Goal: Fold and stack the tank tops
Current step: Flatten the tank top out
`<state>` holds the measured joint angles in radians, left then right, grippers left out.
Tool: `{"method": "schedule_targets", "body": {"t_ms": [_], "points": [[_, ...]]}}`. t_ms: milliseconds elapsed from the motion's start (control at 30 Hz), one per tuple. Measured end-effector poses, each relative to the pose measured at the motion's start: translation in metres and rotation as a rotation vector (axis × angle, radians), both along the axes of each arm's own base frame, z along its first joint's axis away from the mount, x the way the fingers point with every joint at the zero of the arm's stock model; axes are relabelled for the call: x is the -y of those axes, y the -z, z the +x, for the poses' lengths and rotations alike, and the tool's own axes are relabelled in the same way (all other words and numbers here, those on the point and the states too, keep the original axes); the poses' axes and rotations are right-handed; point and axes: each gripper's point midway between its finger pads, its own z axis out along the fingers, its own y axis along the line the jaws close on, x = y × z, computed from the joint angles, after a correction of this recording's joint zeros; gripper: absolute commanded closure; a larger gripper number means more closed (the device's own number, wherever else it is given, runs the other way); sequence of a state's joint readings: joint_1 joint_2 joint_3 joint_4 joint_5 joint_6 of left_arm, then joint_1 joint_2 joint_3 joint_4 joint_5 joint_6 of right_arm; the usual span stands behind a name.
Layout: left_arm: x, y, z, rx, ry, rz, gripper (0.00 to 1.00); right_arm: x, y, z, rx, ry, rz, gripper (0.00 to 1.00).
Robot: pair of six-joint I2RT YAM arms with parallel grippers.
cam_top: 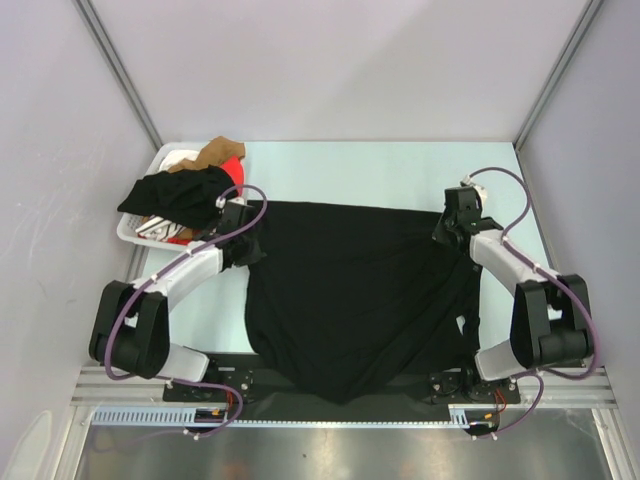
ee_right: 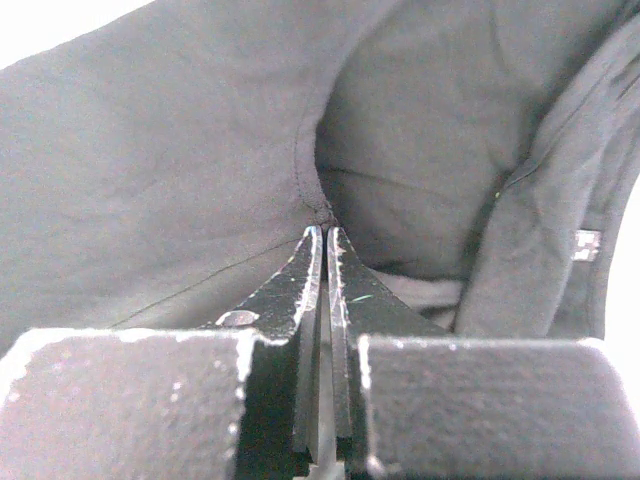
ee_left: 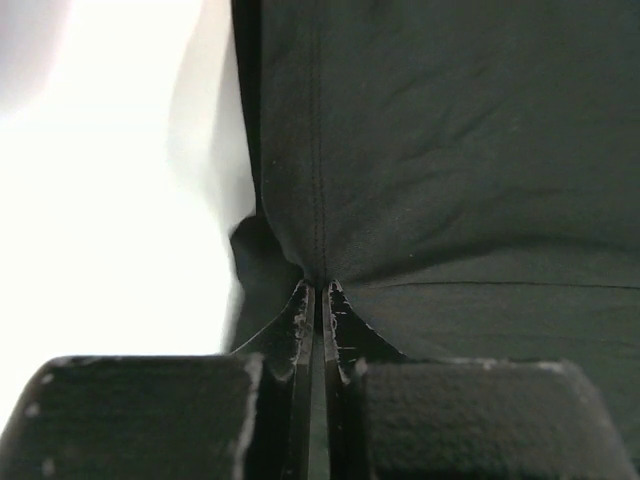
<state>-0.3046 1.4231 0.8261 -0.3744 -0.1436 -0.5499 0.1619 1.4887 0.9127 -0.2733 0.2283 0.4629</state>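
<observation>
left claw (ee_left: 318,288) + right claw (ee_right: 325,230) pinched closed on black top (cam_top: 360,300) | spread, unfolded | red top (cam_top: 233,166) in basket (cam_top: 163,157) | none stacked

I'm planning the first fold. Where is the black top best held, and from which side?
By its two far corners, each hand coming in from its own outer side. The black top lies spread flat with that far edge straight; the left hand and right hand are shut on those corners.
</observation>
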Motion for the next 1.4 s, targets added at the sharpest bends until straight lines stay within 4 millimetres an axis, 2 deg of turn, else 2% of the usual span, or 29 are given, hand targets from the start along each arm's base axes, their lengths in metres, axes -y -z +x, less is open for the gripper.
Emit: {"method": "schedule_targets", "body": {"t_ms": [133,200,267,300,333,433,500,567,733,800,1167,1300,1400], "points": [[0.005,-0.018,0.005,0.032,0.011,0.008,0.91,0.002,-0.03,0.001,0.083,0.01,0.017,1.0],[0.007,-0.024,0.007,0.047,0.013,0.011,0.82,0.003,-0.04,0.001,0.11,0.015,0.023,1.0],[0.007,-0.024,0.007,0.051,0.011,0.016,0.83,0.005,-0.044,0.001,0.121,0.017,0.028,1.0],[0.006,-0.023,0.007,0.048,0.01,0.017,0.95,0.005,-0.044,0.001,0.121,0.018,0.029,1.0],[0.006,-0.022,0.007,0.044,0.008,0.018,1.0,0.006,-0.043,0.001,0.119,0.019,0.03,1.0],[0.006,-0.012,0.006,0.017,0.011,0.028,0.97,0.006,-0.039,-0.002,0.106,0.017,0.034,1.0],[0.006,-0.008,0.006,0.003,0.011,0.033,0.83,0.006,-0.036,-0.003,0.1,0.015,0.035,1.0],[0.005,-0.008,0.005,0.003,0.011,0.036,0.8,0.006,-0.035,-0.003,0.097,0.014,0.039,1.0],[0.004,-0.011,0.008,0.013,0.002,0.044,0.9,0.005,-0.034,-0.003,0.093,0.01,0.045,1.0],[0.004,-0.012,0.009,0.017,0.001,0.043,1.0,0.005,-0.032,-0.003,0.088,0.009,0.047,1.0],[0.005,-0.015,0.007,0.018,0.01,0.046,1.0,0.003,-0.027,-0.004,0.076,0.005,0.057,1.0],[0.006,-0.033,0.004,0.051,0.014,0.034,1.0,0.004,-0.03,-0.006,0.076,0.008,0.064,1.0],[0.007,-0.063,0.007,0.116,0.01,0.009,1.0,0.012,-0.049,-0.007,0.109,0.022,0.087,1.0]]}}
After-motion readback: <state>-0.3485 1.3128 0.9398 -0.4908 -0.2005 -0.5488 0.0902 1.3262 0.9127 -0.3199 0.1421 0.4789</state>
